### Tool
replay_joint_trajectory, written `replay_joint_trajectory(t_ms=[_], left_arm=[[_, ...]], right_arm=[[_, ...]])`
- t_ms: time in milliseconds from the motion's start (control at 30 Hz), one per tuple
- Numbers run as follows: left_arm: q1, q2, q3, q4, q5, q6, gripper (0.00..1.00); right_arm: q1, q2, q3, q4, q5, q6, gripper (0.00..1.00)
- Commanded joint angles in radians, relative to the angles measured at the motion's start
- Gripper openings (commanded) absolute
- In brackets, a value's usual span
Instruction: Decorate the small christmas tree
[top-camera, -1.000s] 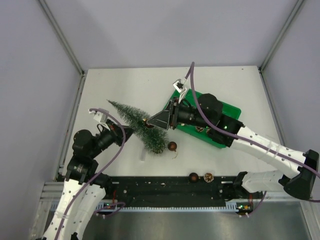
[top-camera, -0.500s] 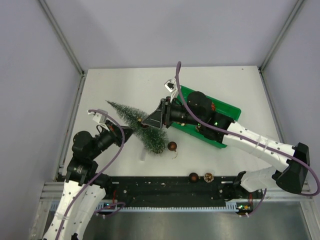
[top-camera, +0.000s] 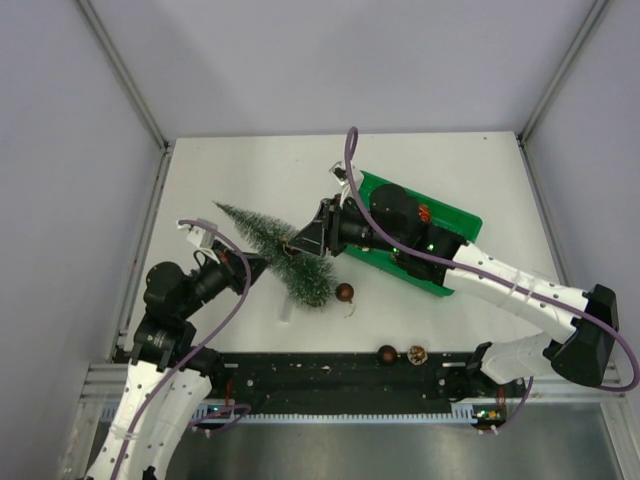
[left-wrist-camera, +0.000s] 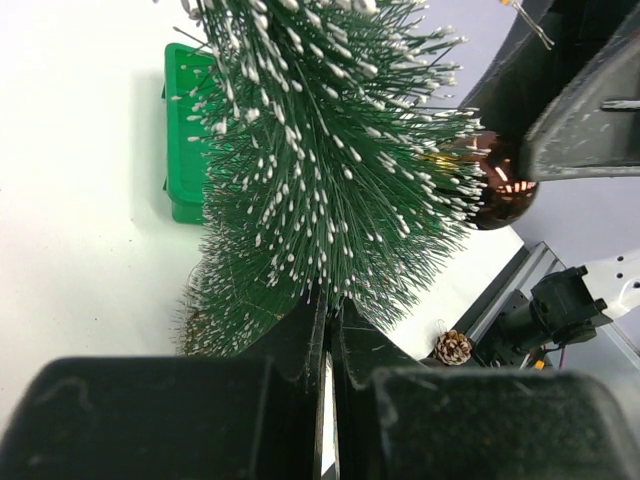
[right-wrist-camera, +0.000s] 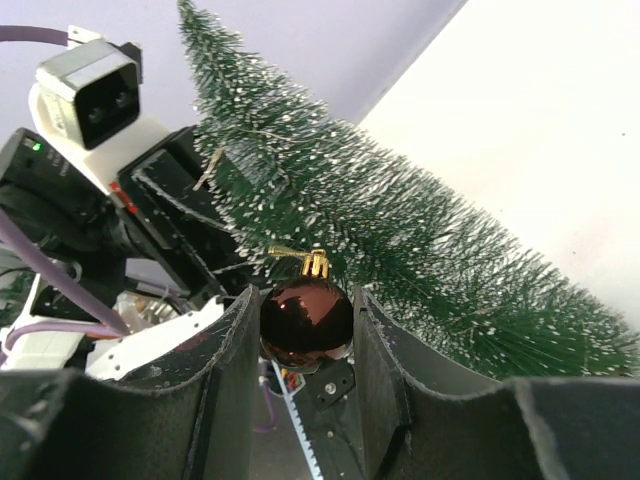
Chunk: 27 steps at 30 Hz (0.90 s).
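Observation:
The small christmas tree (top-camera: 306, 276) leans over the table, its tip pointing to the far left. My left gripper (top-camera: 257, 263) is shut on its lower bristles; in the left wrist view the jaws (left-wrist-camera: 328, 302) meet in the green needles (left-wrist-camera: 330, 150). My right gripper (top-camera: 299, 243) is shut on a shiny brown ball (right-wrist-camera: 305, 318) with a gold cap. It holds the ball against the side of the tree (right-wrist-camera: 420, 230). That ball (left-wrist-camera: 500, 178) also shows at the tree's right in the left wrist view.
A green tray (top-camera: 452, 214) lies at the back right under the right arm. Another brown ball (top-camera: 344, 292) rests on the table beside the tree. A ball (top-camera: 386, 353) and a pine cone (top-camera: 417, 353) sit on the black rail at the near edge.
My right gripper has carried the brown ball a little leftward, close against the tree's side. The left gripper and the tree have barely moved.

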Motion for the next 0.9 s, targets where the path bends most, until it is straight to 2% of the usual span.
replay_joint_trajectory(t_ms=[0, 567, 867], left_arm=[[0.001, -0.011, 0.04, 0.042, 0.045, 0.036, 0.0], [0.004, -0.01, 0.046, 0.037, 0.05, 0.062, 0.0], [0.004, -0.007, 0.039, 0.044, 0.056, 0.058, 0.0]], right_arm=[[0.011, -0.022, 0.032, -0.023, 0.054, -0.036, 0.21], [0.051, -0.052, 0.052, 0.006, 0.071, -0.028, 0.18], [0.052, -0.089, 0.056, -0.016, 0.135, -0.036, 0.18]])
